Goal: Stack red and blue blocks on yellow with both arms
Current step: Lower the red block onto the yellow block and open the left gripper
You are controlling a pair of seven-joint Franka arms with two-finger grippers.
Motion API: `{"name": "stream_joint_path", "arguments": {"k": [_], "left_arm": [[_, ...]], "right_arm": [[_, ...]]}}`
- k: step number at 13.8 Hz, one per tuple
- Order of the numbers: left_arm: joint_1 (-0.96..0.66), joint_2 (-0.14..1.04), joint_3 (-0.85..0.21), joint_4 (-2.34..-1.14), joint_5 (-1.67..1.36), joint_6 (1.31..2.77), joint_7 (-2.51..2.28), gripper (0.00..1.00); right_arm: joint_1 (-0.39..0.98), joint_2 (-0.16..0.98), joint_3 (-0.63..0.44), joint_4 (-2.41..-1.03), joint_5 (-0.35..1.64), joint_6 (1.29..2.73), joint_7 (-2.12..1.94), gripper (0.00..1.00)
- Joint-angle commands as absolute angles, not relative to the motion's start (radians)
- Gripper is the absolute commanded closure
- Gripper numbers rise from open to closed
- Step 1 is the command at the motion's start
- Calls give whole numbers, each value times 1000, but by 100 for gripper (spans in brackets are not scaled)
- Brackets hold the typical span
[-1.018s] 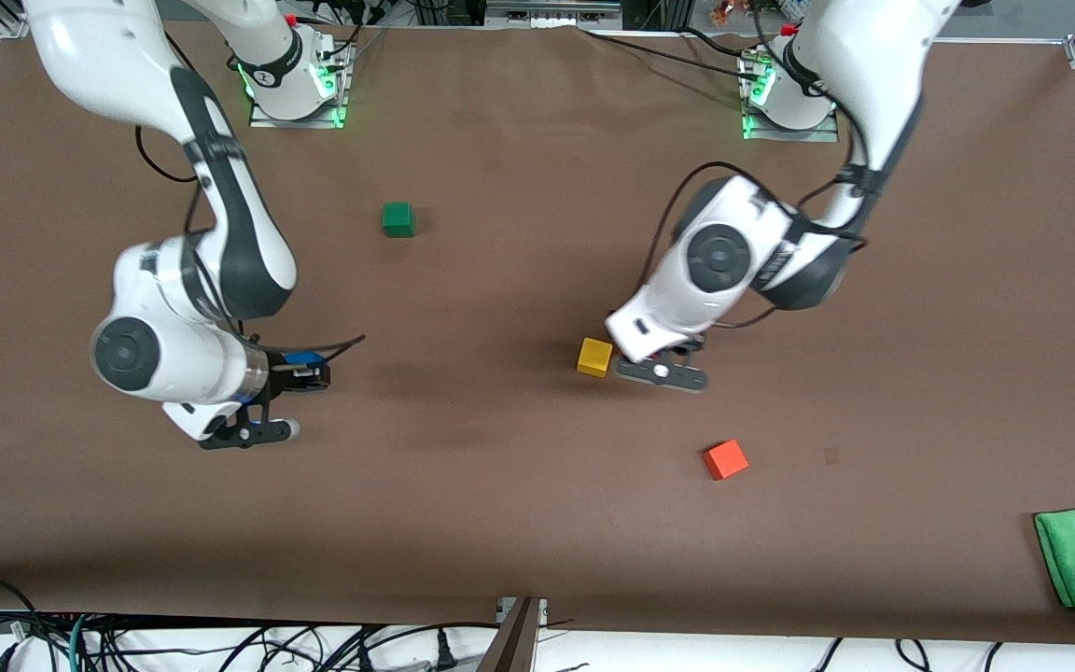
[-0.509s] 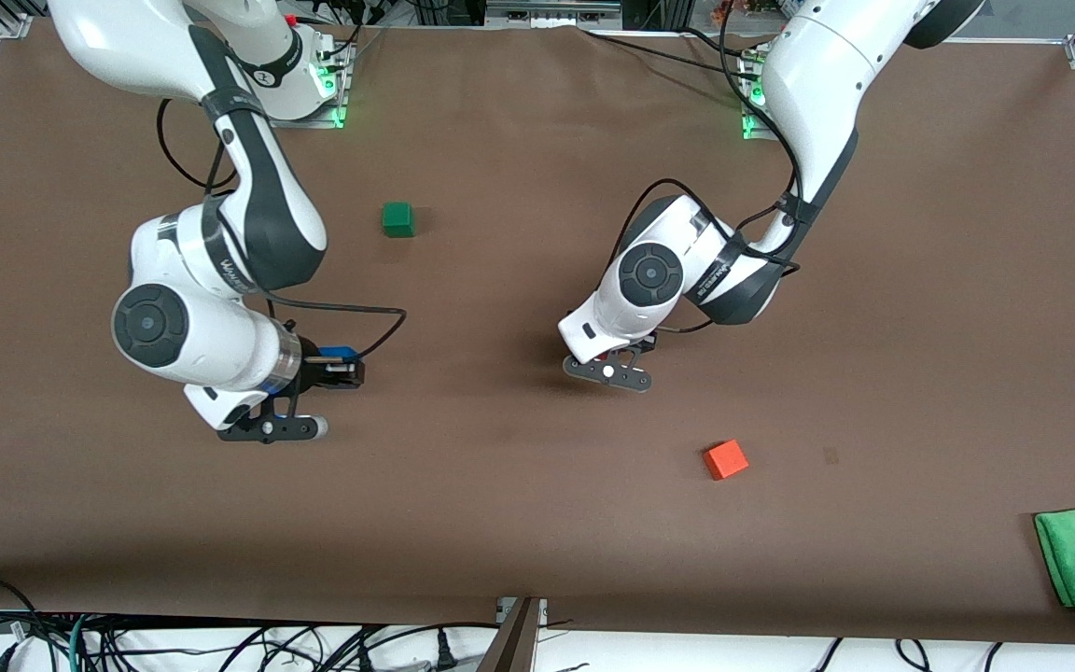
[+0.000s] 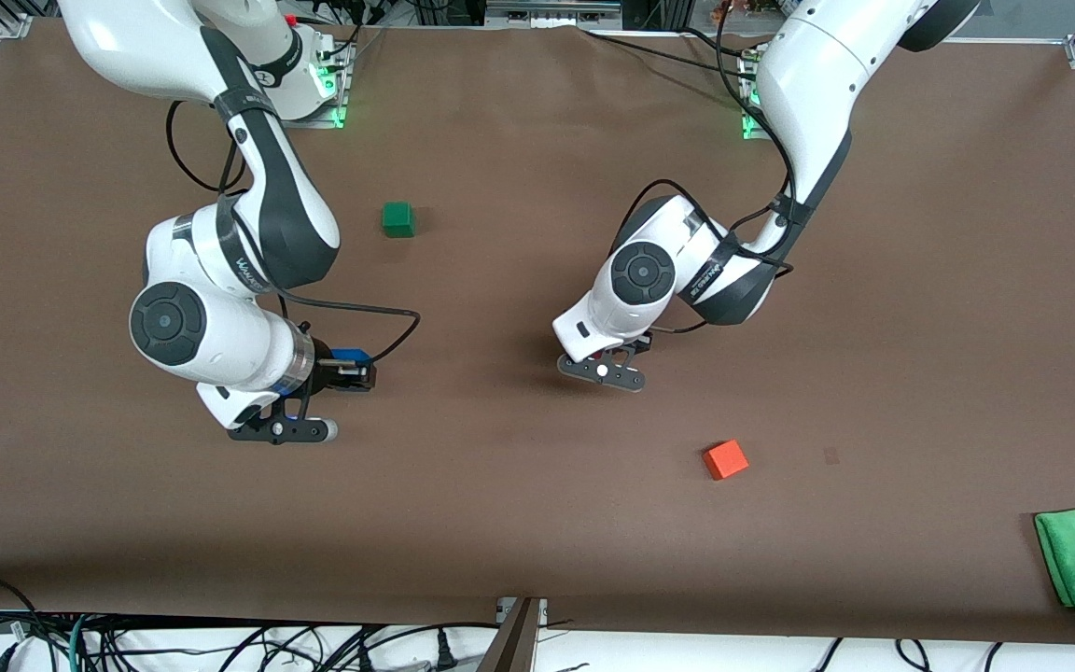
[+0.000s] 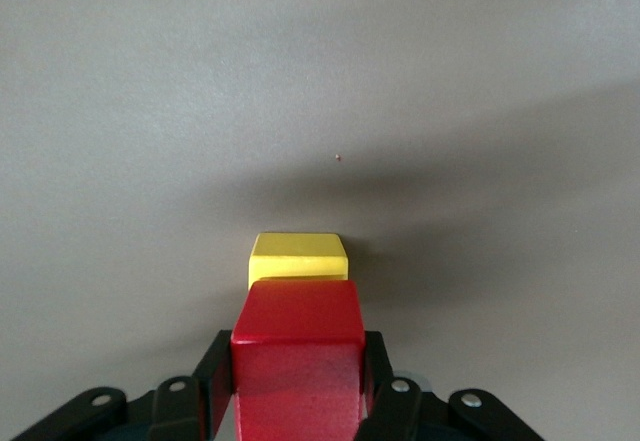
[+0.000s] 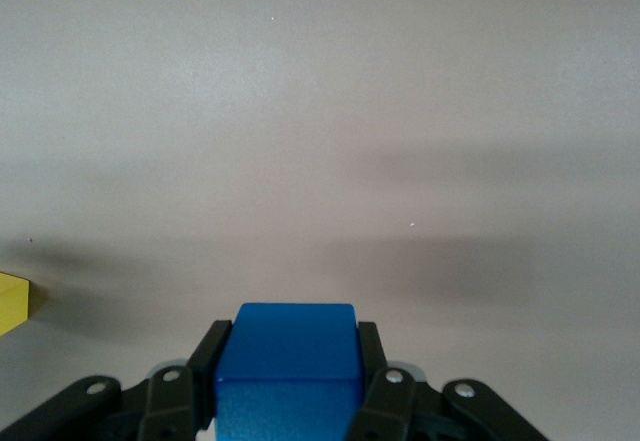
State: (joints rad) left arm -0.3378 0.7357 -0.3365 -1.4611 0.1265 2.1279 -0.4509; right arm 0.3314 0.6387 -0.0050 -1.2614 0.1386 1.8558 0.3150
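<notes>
Over small matte yellow cube (image 4: 298, 259), left gripper (image 4: 298, 393) pinching deep red cube (image 4: 298, 346): first stacking step, needing a square descent, then release. Toward right arm's end from it, right gripper (image 5: 287, 393) clamping royal blue cube (image 5: 288, 366), waiting.
</notes>
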Motion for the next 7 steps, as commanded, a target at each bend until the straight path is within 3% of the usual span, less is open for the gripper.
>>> {"name": "stream_joint_path", "arguments": {"k": [1,3,4,5,7], "left_arm": [[-354,765,-321,-1405,156,2108,-465,92],[-356,769,-318,-1407,158,2108,-465,92],[-356,769,-318,-1407,158,2108,-465,79],[-354,767,-318,-1405,156,2106,-468,1],[-351,762,-318,-1390,153,2100,-498,0]], "right_arm": [[337,652,-2,-1224,146,1847,344,71],[341,652,-2,-1221,146,1847,344,71],[342,652,-2,-1221,146,1847,344,71],[342,653,-2,-1221,146,1847,345,71],[344,652,-2,-1221,146,1851,347,71]]}}
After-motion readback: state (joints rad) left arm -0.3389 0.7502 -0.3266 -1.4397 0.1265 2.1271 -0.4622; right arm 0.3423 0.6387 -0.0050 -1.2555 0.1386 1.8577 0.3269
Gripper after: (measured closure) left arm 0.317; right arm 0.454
